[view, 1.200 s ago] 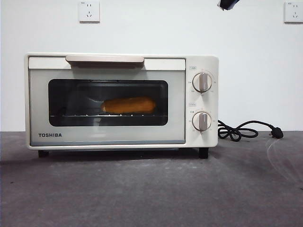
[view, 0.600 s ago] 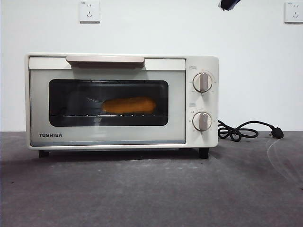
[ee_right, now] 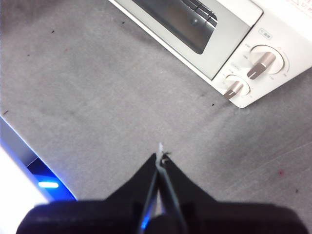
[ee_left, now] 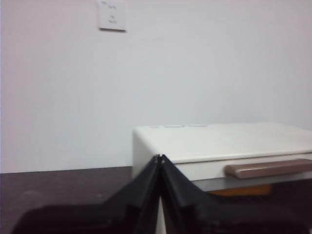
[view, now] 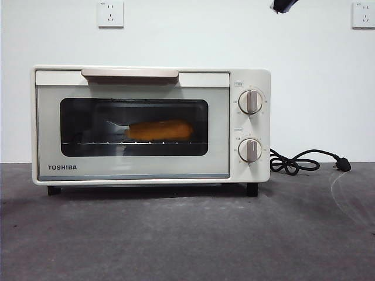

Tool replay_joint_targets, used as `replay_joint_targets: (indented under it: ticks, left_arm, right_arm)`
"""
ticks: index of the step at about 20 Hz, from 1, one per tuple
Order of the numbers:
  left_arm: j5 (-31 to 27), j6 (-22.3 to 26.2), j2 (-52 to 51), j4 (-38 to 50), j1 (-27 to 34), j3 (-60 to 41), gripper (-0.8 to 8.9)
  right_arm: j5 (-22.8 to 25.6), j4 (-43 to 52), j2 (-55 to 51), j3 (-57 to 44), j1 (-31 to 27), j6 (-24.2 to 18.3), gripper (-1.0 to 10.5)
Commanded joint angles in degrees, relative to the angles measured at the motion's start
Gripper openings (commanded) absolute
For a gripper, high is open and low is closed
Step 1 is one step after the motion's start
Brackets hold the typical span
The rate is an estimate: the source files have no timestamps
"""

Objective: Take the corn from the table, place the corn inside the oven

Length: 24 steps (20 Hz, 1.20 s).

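Nothing had shifted over the last second: the corn lay on the rack inside the oven behind the closed glass door, same spot as before, so the task looked done. Left gripper sat with jaws pressed together, empty, off the oven's corner near the bar handle, corn well apart behind the door. Right gripper hung above the table, also pinched closed on nothing, apart from the oven.

Bare test room or lab: blank white wall with sockets; grey desk; toaster oven.
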Motion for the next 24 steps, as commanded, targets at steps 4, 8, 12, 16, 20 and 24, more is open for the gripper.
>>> replay_joint_targets:
  ticks: [4, 8, 12, 16, 20, 24]
  left_arm:
    - [-4.35, 1.27, -0.2, 1.92, 0.17, -4.57, -0.03]
    - [-7.1, 3.32, -0.2, -6.93, 0.33, -5.2, -0.03]
    - [-7.06, 4.74, -0.2, -19.89, 0.76, -5.2, -0.03]
    - [-6.43, 6.67, -0.2, -19.85, 1.01, -5.14, -0.03]
    - [-6.43, 6.62, -0.17, -19.56, 1.01, -5.14, -0.03]
    - [-6.43, 6.62, 0.37, -19.56, 1.01, -5.14, -0.03]
  right_arm:
    - [0.17, 0.42, 0.04, 0.13, 0.0, 0.44, 0.0]
    - [0.2, 0.42, 0.04, 0.13, 0.0, 0.44, 0.0]
    - [0.17, 0.42, 0.04, 0.13, 0.0, 0.44, 0.0]
    - [0.17, 0.44, 0.04, 0.15, 0.0, 0.44, 0.0]
    - [0.2, 0.44, 0.04, 0.15, 0.0, 0.44, 0.0]
    - [0.2, 0.44, 0.04, 0.15, 0.0, 0.44, 0.0]
